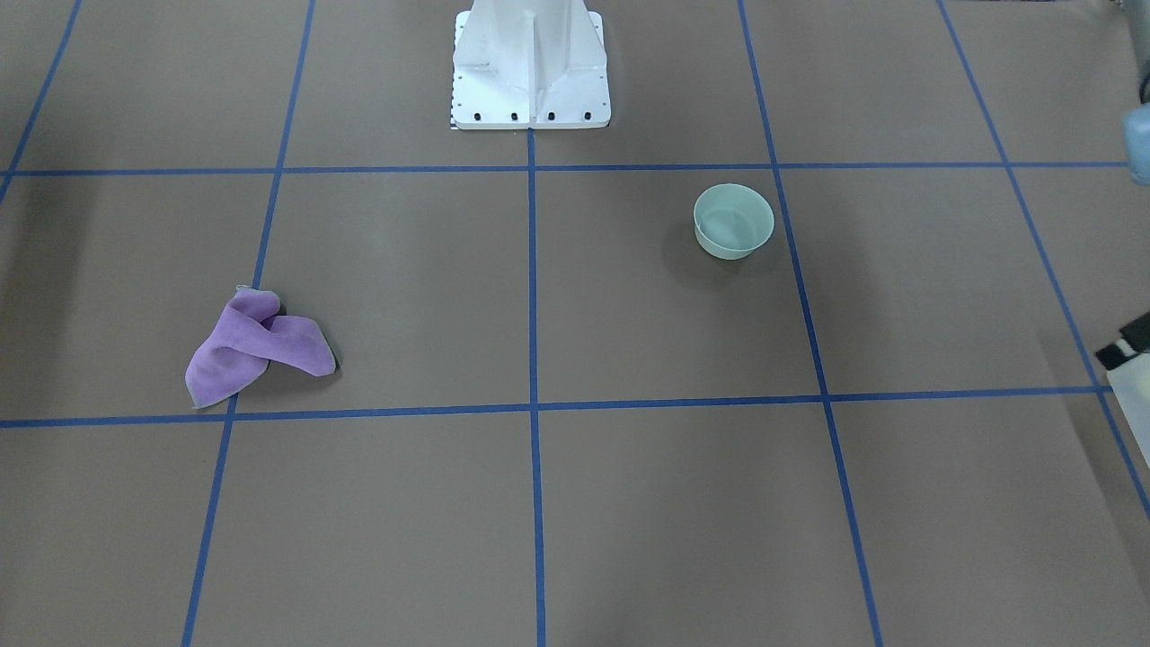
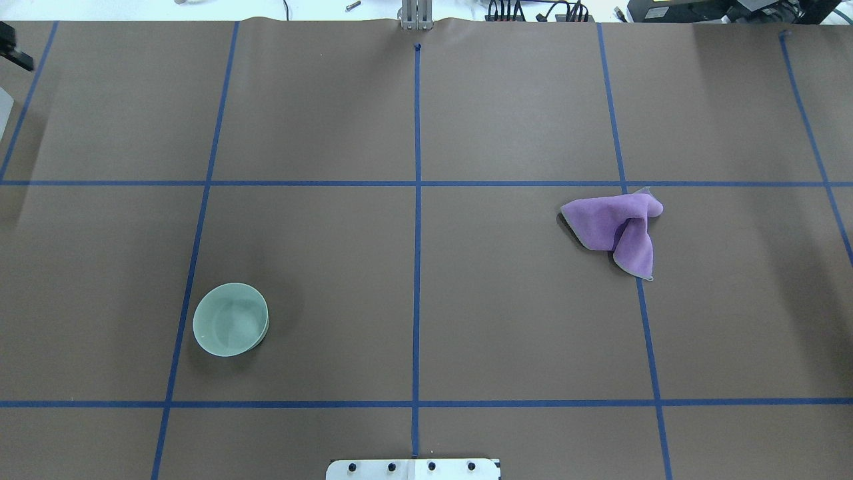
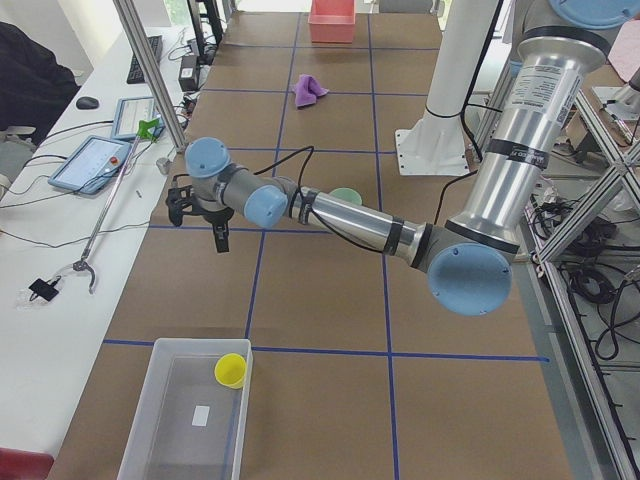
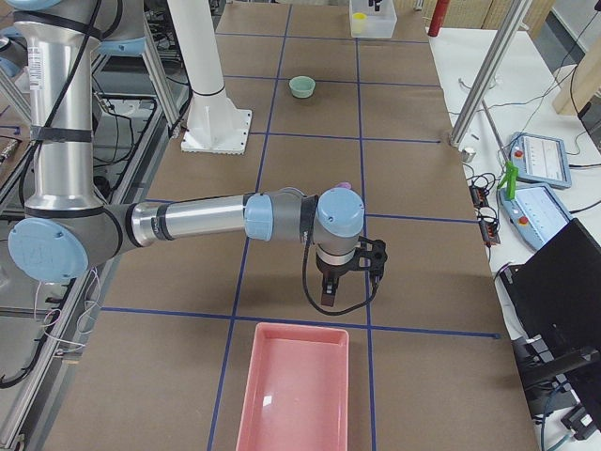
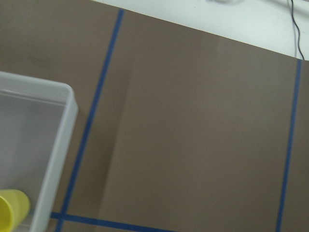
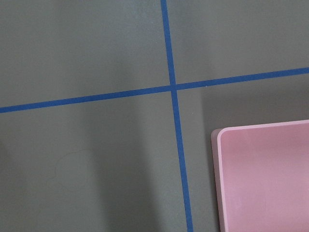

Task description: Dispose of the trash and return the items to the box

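Note:
The pale teal bowl (image 1: 733,220) stands upright and empty on the brown table, on my left side (image 2: 230,319). The yellow cup (image 3: 231,370) lies inside the translucent box (image 3: 185,450) at the table's left end; the left wrist view shows the cup (image 5: 12,210) and the box's rounded corner (image 5: 53,145). My left gripper (image 3: 197,222) hovers over the table beyond the box, apart from the bowl (image 3: 347,195). My right gripper (image 4: 352,277) hovers just short of a pink tray (image 4: 291,390). Both grippers are open.
A crumpled purple cloth (image 2: 616,230) lies on my right side of the table (image 1: 256,346). The pink tray's corner shows in the right wrist view (image 6: 265,179). The white robot base (image 1: 530,67) stands at the table's near edge. Blue tape lines grid the table.

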